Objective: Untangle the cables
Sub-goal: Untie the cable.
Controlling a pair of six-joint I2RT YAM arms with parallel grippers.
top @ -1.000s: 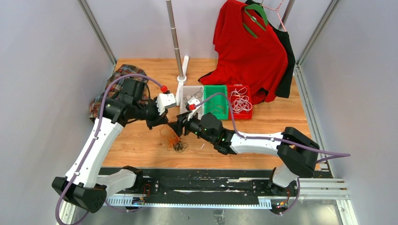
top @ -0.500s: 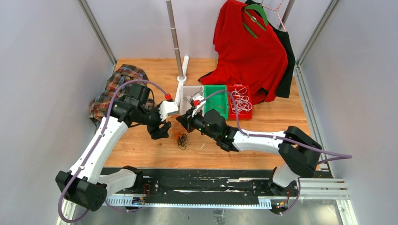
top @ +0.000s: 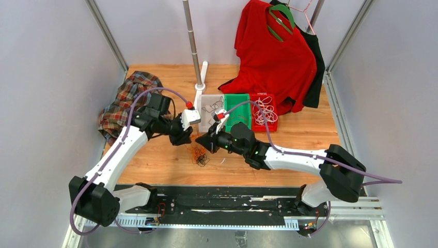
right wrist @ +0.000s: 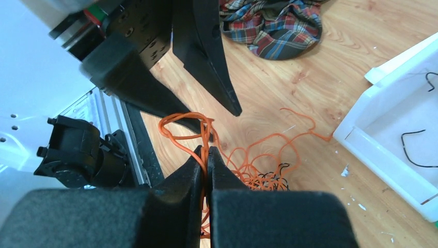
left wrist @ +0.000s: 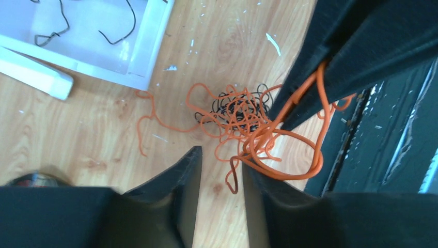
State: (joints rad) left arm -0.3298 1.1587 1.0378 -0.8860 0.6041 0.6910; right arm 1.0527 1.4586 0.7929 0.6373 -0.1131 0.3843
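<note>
A tangle of orange cables (top: 198, 154) with a thin black cable (left wrist: 232, 106) knotted into it lies on the wooden table in front of the bins. My right gripper (right wrist: 206, 153) is shut on an orange strand that it lifts out of the tangle (right wrist: 258, 170); it also shows in the top view (top: 203, 142). My left gripper (left wrist: 221, 160) stands open just above the tangle (left wrist: 243, 121), with orange loops draped over one finger (left wrist: 268, 206) and a loose end hanging in the gap. From above, the left gripper (top: 186, 137) faces the right one closely.
A white bin (top: 202, 108) holding black cable pieces, a green bin (top: 237, 98) and a red bin (top: 274, 126) with white cables stand behind the tangle. A plaid cloth (top: 121, 103) lies at the left. A red shirt (top: 274, 57) hangs at the back beside a metal pole (top: 192, 41).
My right gripper has closed on an orange strand. My left gripper has let go and opened. Both grippers and the tangle have shifted slightly to the right.
</note>
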